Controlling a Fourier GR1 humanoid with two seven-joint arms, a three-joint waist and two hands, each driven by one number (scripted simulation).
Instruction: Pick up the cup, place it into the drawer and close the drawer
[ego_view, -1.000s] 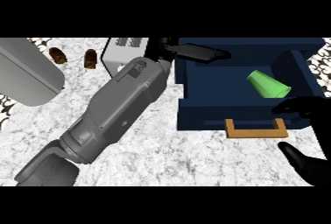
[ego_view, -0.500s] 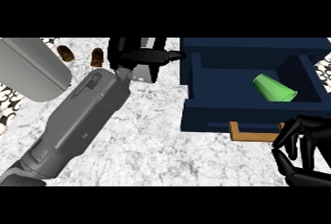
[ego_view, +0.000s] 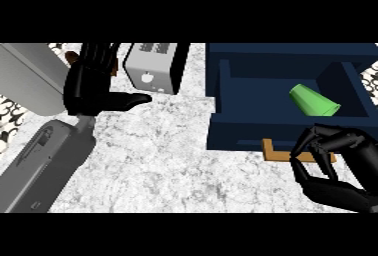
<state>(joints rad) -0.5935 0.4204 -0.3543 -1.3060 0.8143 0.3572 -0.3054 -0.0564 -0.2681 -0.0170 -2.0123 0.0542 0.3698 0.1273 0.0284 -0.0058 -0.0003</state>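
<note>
Where curled right hand (ego_view: 336, 167) fingers (ego_view: 314, 142) cover it, handle (ego_view: 275, 152) partly disappears.

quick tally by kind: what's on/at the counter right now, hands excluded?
Green cup: 1, lying in the drawer
Blue drawer: 1, open
Toaster: 1
Grey appliance: 1
Brown items: 2, partly hidden behind the left hand
Total: 6

I have one view only, from the head, looking steeply down at the marble counter (ego_view: 170, 165). It sits close: the open drawer (ego_view: 288, 75) fills the far right, my forearms enter from the near edge.
</note>
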